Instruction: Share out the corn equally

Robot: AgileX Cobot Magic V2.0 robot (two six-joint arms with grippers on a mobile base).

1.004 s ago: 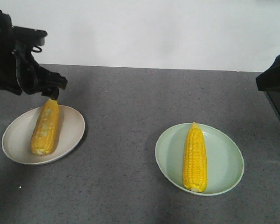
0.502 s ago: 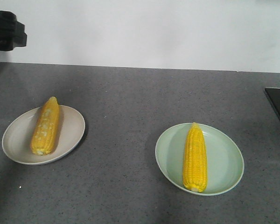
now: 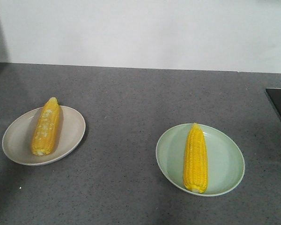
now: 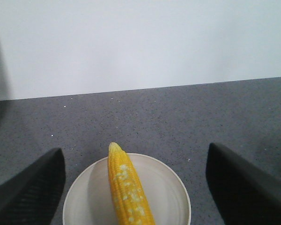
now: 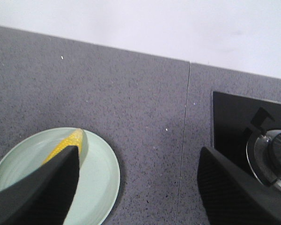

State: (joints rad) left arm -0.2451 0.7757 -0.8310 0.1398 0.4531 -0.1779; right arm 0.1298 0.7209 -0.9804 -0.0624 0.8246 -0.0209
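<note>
- Corn: one cob (image 3: 46,126) lies on the beige plate (image 3: 18,140) at 9 o'clock, one (image 3: 195,157) on the green plate (image 3: 225,161) at 4 o'clock
- Step: the split looks done; only parking the arms seems left
- Left tool (image 4: 136,187) is spread wide, empty, above its cob; right tool (image 5: 136,187) likewise, its cob at 8 o'clock on the green plate

I see 2 bright-yellow corn cobs, tips pointing up-frame: left cob (image 3: 45,126) lies at frame left, right cob (image 3: 195,158) at lower right.
</note>
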